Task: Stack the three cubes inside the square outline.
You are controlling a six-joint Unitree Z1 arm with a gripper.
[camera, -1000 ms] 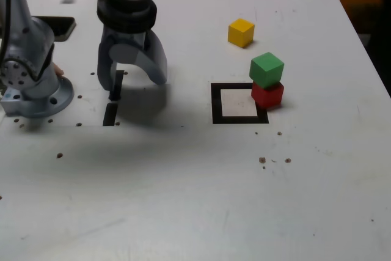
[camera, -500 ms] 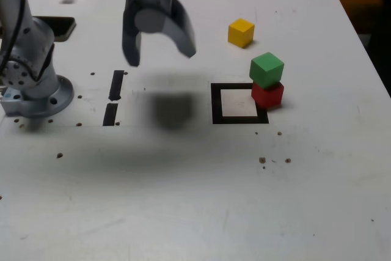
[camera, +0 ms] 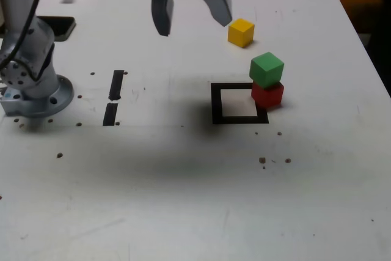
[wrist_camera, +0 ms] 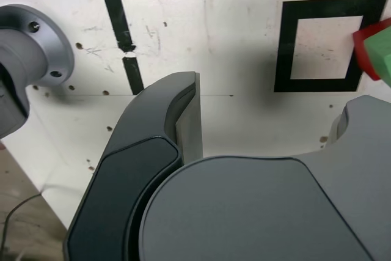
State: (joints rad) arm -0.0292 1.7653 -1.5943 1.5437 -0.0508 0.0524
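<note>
gripper [camera: 192, 16]: top cut off by frame edge, jaws spread, empty | green cube [camera: 267, 69] on red cube [camera: 267, 95], overlapping outline [camera: 214, 103] edge; both half cropped in wrist view | yellow cube [camera: 241, 32] apart on worktop [camera: 183, 200]

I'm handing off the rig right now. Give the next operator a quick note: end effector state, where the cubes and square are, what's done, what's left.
End effector: open, empty, up in the air just left of the square.
Green cube sits on the red cube; that pair rests on the edge of the square outline at the exterior view's right, not inside it.
Yellow cube lies alone on the table, beyond the square.
Done: two cubes stacked, but off target.
Left: get the stack inside the square and add the yellow cube.
</note>
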